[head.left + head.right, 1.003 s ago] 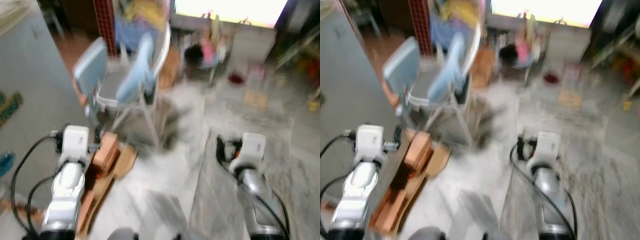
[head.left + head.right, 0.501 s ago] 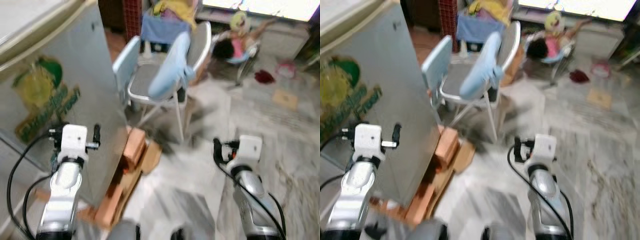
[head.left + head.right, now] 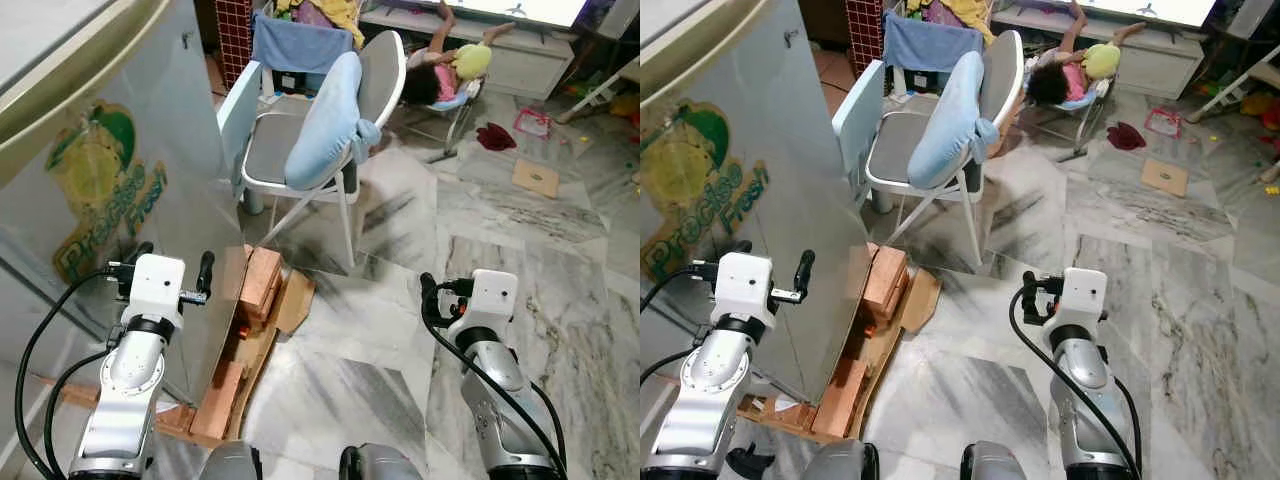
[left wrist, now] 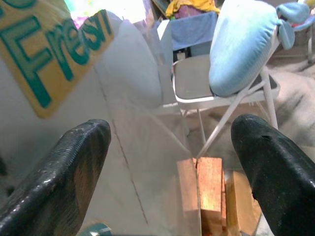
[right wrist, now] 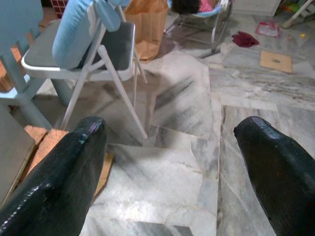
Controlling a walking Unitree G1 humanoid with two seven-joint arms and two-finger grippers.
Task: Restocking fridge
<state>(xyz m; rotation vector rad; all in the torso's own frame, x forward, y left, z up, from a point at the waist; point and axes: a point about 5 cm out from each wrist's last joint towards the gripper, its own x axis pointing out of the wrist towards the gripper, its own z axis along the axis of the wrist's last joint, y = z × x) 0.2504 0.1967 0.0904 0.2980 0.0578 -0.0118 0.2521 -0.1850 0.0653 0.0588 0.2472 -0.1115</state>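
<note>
The fridge stands at the robot's left, and the left gripper is raised just beside its grey front door, very near but I cannot tell if it touches. Its two black fingers are spread wide with nothing between them. The right gripper is held out over the marble floor, well apart from the fridge, and its fingers are also wide and hold nothing.

The fridge is a tall grey box with a pale band along its top edge. On the door there is a yellow and green sticker with the words "Precise Fresh" (the left wrist view shows the end of "Fresh" close up). The door is shiny and gives a faint reflection of the chair. The fridge rests on wooden blocks and flat cardboard at its foot.

Beyond the fridge corner is a folding chair with a grey seat and a light blue cushion hanging over its back. Farther back a person in pink lies in a small seat on the floor.
</note>
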